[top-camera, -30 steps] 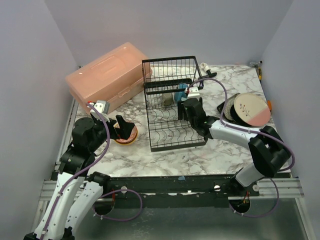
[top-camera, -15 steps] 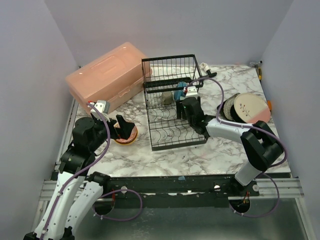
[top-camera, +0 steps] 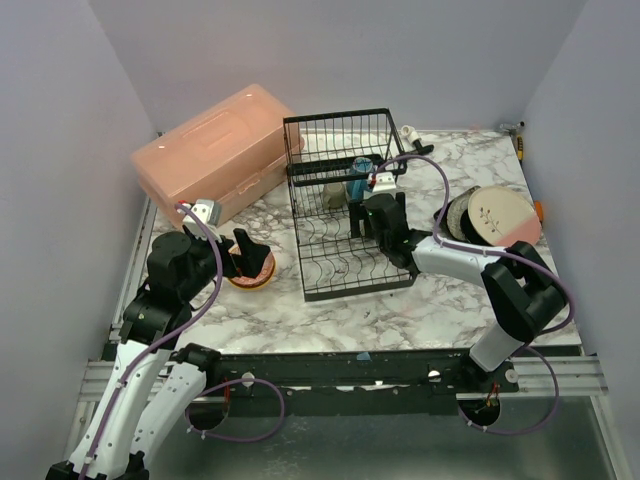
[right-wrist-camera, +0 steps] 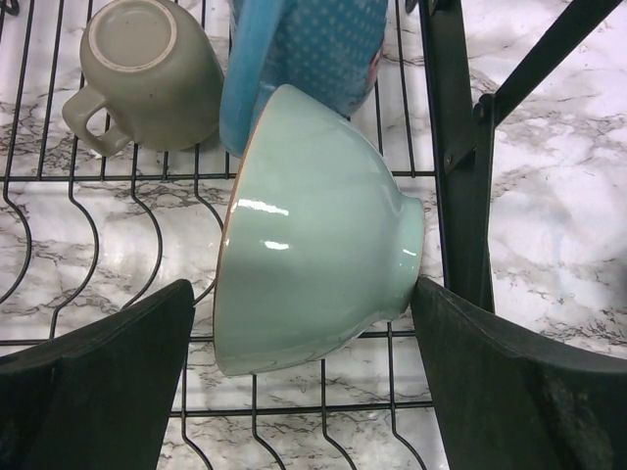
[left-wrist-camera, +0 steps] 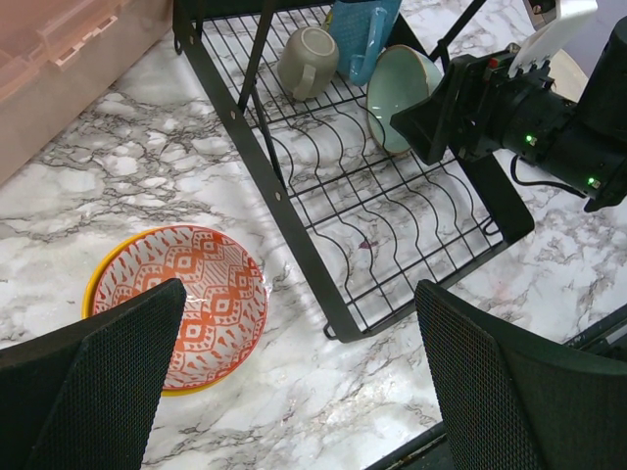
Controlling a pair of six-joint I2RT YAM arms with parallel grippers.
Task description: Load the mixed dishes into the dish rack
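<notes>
A white bench (top-camera: 300, 315) with grey marble veining fills the middle of the scene. Plain pale lavender-grey walls close it in: a back wall (top-camera: 340, 50), a left wall (top-camera: 50, 200) and a right wall (top-camera: 600, 150). A metal rail (top-camera: 350, 365) runs along the near edge, with grey floor (top-camera: 380, 450) below. The light is soft and even.

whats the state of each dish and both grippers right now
mint green bowl: on its side in the dish rack
blue-patterned mug: on edge in the rack
olive mug: in the rack, base showing
red-patterned bowl: upright, outside the rack
left gripper: open, empty
right gripper: open around the mint bowl
</notes>
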